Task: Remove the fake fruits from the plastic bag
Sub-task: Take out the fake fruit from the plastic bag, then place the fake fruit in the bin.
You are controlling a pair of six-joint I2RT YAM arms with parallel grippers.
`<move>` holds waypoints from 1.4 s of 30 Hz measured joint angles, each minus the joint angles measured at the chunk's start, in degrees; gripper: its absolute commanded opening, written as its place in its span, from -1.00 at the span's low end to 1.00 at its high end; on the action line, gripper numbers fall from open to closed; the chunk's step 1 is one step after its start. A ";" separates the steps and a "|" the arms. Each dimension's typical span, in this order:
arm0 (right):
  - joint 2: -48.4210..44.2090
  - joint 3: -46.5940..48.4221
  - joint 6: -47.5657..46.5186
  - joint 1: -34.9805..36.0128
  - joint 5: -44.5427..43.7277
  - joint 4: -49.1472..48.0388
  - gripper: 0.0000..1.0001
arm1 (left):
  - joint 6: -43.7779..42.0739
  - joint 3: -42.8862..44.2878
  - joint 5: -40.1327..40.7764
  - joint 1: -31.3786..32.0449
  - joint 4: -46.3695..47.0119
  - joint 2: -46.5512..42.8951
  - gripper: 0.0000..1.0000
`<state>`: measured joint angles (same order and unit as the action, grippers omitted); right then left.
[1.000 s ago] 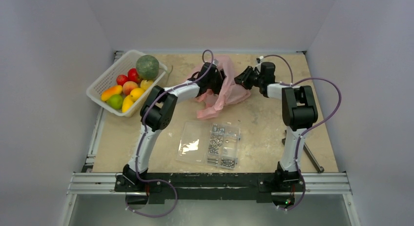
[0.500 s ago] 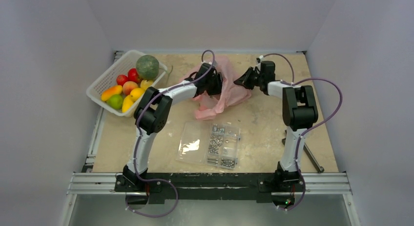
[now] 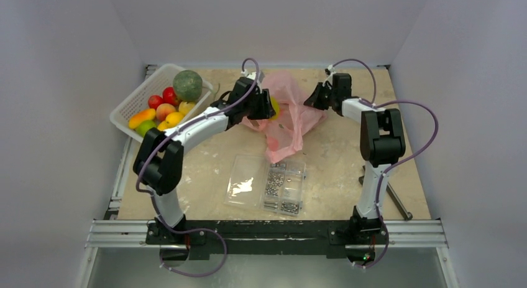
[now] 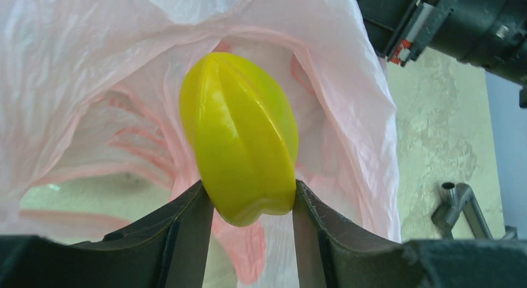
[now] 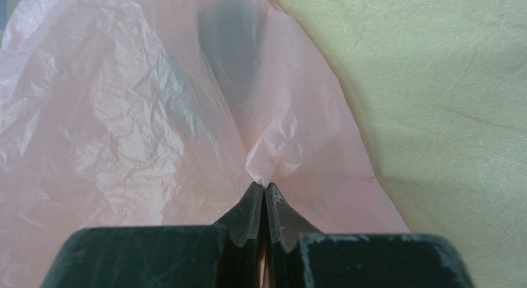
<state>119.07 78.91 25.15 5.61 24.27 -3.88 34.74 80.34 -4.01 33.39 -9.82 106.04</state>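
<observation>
The pink plastic bag (image 3: 289, 117) lies crumpled at the back middle of the table. My left gripper (image 4: 252, 207) is shut on a ridged yellow toy fruit (image 4: 239, 139) and holds it in the bag's open mouth (image 4: 124, 145); the fruit also shows in the top view (image 3: 274, 106). My right gripper (image 5: 265, 190) is shut on a pinch of the bag's film (image 5: 186, 114) at the bag's right side (image 3: 314, 101). The grey-green melon (image 3: 187, 85) sits in the white basket (image 3: 138, 100) with several small fruits.
A flat clear case of screws (image 3: 268, 182) lies in front of the bag. A metal tool (image 3: 393, 195) lies at the right edge, also seen in the left wrist view (image 4: 463, 207). The basket stands at the back left.
My left gripper has pulled back to the left to the bag's open mouth with the yellow fruit. The bag has shifted and spread toward the front. My right gripper keeps its pinch on the bag.
</observation>
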 measured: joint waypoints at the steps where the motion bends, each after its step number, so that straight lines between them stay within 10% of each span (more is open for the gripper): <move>1: -0.11 0.00 -0.46 0.00 -0.85 0.37 -1.00 | -0.39 -0.94 0.00 0.00 -0.59 -1.55 -0.93; 19: -7.19 -3.06 -2.34 2.58 -5.38 2.51 -1.00 | -7.41 -16.50 -0.79 -18.71 -21.62 -40.85 -1.00; 36: -4.81 -1.09 -2.27 4.22 -3.78 2.62 -1.00 | -9.40 -8.31 6.29 -41.72 -28.50 -22.12 -1.00; 42: -4.76 0.02 -2.29 4.24 -3.76 2.78 -1.00 | -12.00 -7.17 10.64 -43.63 -29.18 -18.99 -0.31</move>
<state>114.30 78.94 22.85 9.85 20.51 -1.10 22.74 73.17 6.63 -10.24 -39.00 87.05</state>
